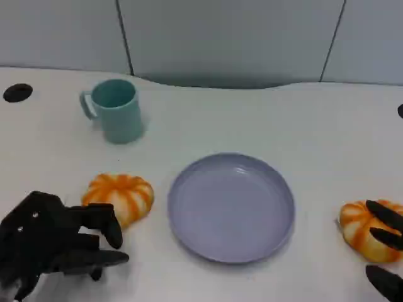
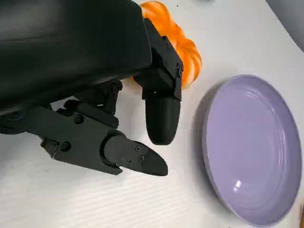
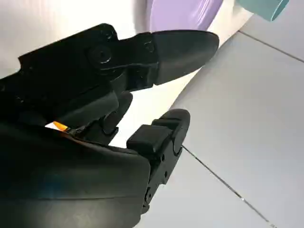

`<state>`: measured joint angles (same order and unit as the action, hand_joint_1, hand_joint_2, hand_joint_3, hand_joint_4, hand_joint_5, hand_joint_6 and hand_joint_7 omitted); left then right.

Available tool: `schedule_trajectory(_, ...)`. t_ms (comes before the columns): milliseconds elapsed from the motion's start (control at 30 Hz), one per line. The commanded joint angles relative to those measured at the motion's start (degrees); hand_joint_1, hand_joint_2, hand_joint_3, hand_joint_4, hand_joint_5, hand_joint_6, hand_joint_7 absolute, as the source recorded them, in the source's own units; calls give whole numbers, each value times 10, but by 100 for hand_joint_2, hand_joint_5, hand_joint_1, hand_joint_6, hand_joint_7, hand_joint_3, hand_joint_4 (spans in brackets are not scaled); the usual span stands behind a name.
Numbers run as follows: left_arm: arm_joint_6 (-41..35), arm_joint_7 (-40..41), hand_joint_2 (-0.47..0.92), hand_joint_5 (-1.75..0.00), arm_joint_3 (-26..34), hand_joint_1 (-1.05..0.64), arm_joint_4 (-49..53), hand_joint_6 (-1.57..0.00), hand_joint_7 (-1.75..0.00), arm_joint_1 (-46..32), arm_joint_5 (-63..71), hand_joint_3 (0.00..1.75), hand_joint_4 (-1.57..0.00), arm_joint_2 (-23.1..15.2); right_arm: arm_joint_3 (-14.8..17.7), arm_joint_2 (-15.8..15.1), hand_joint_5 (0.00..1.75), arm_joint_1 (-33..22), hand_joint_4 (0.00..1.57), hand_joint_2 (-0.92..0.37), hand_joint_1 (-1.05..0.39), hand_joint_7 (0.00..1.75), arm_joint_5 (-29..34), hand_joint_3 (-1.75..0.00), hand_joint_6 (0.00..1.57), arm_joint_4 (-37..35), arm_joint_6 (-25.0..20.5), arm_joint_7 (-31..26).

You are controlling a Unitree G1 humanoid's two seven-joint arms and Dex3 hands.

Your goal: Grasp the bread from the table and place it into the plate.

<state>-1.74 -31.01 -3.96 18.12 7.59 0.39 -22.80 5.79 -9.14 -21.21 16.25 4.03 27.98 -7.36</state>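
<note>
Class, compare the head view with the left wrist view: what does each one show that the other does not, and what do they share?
Head view alone: the teal mug standing beyond the plate, a second orange bread to the plate's right with the right robot hand at it, fingers apart, and the grey wall panels behind the table.

Left wrist view alone: a close look at the left robot hand's fingers, nearly closed and holding nothing.

Both: the left robot hand, the left bread beside it on the table, and the empty purple plate.
</note>
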Motion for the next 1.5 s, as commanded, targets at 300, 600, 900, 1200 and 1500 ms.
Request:
schedule_trajectory(300,2,3,91,-175,2,-35,-4,-55,-175,0,1,0,-72,-3,6,-2,1,-3,90,-92,-35,0,-4,-31,66,5,-2,-2)
schedule_trajectory(600,138,54,92,-175,27,-34,12,-56,-175,-17,3,1,-72,18,3,1,1,-5,92,-92,-36,0,-6,-31,66,7,0,-2)
schedule_trajectory(900,372,263,92,-175,-7,-39,12,-51,-175,2,274,16,-75,-50,0,4,1,-7,92,-92,-36,0,2,-32,65,13,-8,-4)
schedule_trajectory(1200,298,240,92,-104,-46,-62,-110,-54,-28,18,439,12,-29,-121,-4,8,1,-13,92,-92,-36,0,3,-32,65,30,-22,1)
schedule_trajectory(1500,220,203,92,-8,-127,-78,-79,-11,-1,107,558,1,0,-135,-9,13,0,-13,90,-92,-36,0,1,-33,64,39,-33,3)
